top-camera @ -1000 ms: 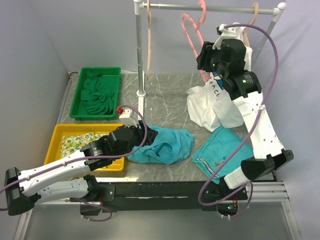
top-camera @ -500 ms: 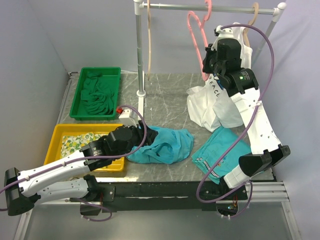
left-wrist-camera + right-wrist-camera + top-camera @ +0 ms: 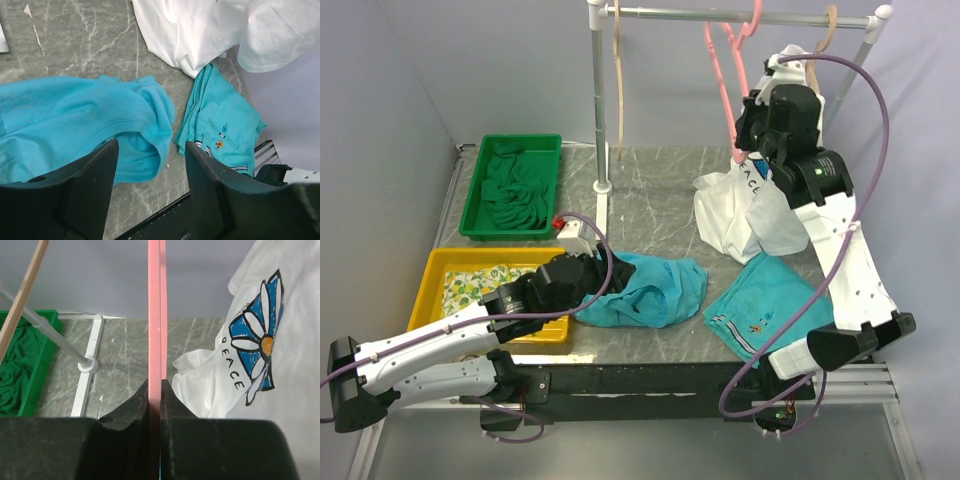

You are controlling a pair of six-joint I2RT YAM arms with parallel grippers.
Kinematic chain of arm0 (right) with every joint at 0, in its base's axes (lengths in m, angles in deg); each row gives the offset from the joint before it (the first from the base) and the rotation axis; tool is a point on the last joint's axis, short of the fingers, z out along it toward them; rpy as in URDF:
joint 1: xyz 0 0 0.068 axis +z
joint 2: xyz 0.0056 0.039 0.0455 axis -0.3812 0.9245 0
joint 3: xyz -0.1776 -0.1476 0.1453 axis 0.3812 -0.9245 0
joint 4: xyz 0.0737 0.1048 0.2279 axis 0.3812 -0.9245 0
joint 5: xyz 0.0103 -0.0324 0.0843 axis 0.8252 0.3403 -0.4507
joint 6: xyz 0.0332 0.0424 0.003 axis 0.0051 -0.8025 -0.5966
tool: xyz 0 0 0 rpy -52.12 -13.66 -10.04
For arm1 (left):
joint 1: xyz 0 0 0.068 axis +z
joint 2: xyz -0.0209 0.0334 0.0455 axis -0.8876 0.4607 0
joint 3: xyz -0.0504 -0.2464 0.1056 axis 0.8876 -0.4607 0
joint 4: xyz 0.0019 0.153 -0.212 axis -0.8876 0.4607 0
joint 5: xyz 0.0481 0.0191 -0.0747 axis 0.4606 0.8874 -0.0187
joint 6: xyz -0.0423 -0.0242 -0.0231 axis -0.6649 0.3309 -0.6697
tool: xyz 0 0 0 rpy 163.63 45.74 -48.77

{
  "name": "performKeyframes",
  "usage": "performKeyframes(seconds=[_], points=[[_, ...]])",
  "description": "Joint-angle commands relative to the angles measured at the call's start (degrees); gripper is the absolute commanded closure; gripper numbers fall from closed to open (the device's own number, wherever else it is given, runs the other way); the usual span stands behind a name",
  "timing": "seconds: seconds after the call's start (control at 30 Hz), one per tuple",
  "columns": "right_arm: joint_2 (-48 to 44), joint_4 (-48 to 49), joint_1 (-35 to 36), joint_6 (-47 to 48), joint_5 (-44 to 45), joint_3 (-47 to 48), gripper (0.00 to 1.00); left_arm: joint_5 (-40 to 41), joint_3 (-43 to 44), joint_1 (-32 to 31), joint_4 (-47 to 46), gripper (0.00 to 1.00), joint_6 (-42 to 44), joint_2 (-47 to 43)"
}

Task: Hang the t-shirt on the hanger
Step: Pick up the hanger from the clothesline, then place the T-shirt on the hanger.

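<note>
right gripper [image 3: 155, 390]: my jaws are pinched together on the hanger [image 3: 156, 315]; its thin pink bar runs straight up out of the gap between my fingertips.
what changed: a second ago these jaws stood apart beside the bar; now they have closed on it, and the hanger has swung over with me, its hook sliding along the rail [image 3: 720, 14] above me.
hanger position: hook on the rail overhead, lower bar in my right grip, hanging clear of the table.
white flower-print t-shirt [image 3: 270, 340]: just to the right of my right fingers, draped down; not the one I want.
left gripper [image 3: 151, 145]: jaws apart, holding nothing, hovering well above the cloth as it did a second ago.
t-shirt [image 3: 75, 120]: crumpled on the table directly beneath and ahead of my left fingers, far below and off to the left of my right grip.
teal garment [image 3: 220, 120]: beyond my left fingertips to the right, apart from the t-shirt.
meaning for the task: I judge the hanger secured; unhooking it and bringing it down towards the t-shirt remains, and the dressing itself is not begun.
</note>
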Motion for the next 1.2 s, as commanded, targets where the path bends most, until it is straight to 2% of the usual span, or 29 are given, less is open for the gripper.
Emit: performKeyframes(seconds=[0.0,0.27,0.5,0.67,0.73,0.9,1.17], points=[[-4.7,4.97,0.49,0.24,0.78,-1.3,1.0,0.07,-0.1,0.17,-0.15,0.36,-0.53,-0.94],[-10.77,6.63,4.52,-1.96,3.5,-10.87,1.0,3.14,0.51,0.17,3.88,0.3,-2.37,-0.77],[-18.85,4.89,9.88,-6.18,5.7,-20.36,1.0,7.19,-0.27,0.17,12.59,0.32,-6.59,-1.64],[-27.0,3.21,15.24,-10.21,2.47,-28.79,1.0,7.8,-4.49,-0.35,17.6,0.37,-10.98,-0.86],[-28.87,2.25,17.44,-11.45,1.66,-33.28,1.0,7.81,-7.39,-0.97,17.17,0.37,-12.56,-0.42],[-34.41,-1.97,27.36,-15.93,7.18,-40.39,1.0,7.62,-10.74,-3.34,13.92,0.39,-15.02,2.83],[-43.46,-7.59,30.98,-20.77,4.73,-49.62,1.0,13.69,-10.3,-4.93,6.82,0.41,-15.47,9.16]])
